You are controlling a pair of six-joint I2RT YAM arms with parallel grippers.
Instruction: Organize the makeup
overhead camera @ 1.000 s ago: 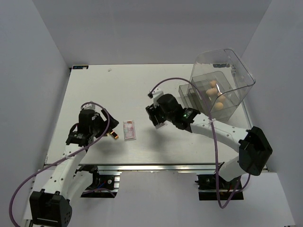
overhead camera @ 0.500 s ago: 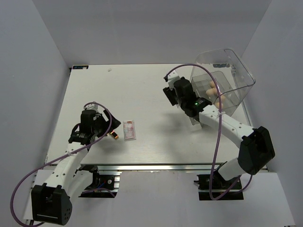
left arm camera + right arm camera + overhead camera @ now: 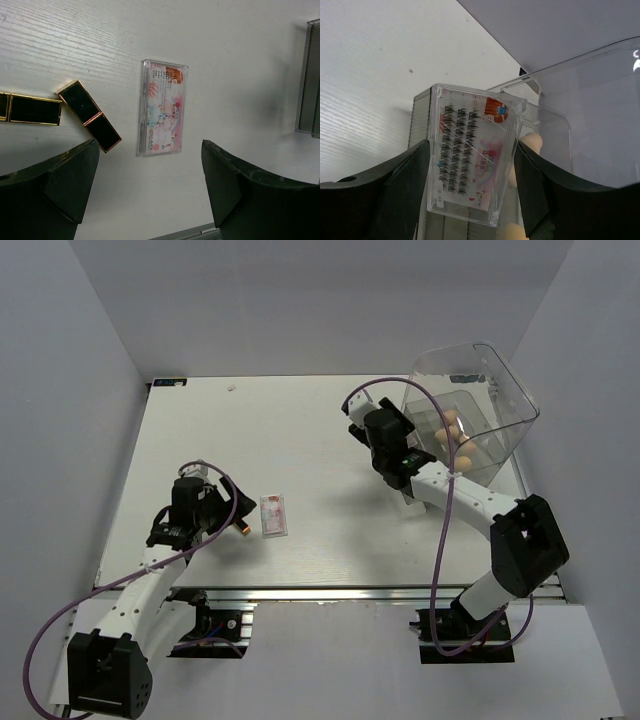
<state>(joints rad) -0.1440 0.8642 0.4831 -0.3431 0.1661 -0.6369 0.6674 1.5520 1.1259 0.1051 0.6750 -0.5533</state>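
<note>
The right gripper (image 3: 471,172) is clamped on the dark-rowed palette (image 3: 470,165) just in front of the drawer box (image 3: 490,390); only its wrist view shows this. The palette's label print is too small to read. The left gripper (image 3: 148,150), jaws wide apart, hangs over the pinkish palette (image 3: 163,107) and two lipstick tubes (image 3: 90,116), well left of the drawer box.

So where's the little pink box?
In the top view, the pink box lies flat on the table, left of the middle, just right of a lipstick.

Table (image 3: 250,430): pink palette (image 3: 272,515), 2 lipsticks (image 3: 90,116), box (image 3: 505,385)
</note>
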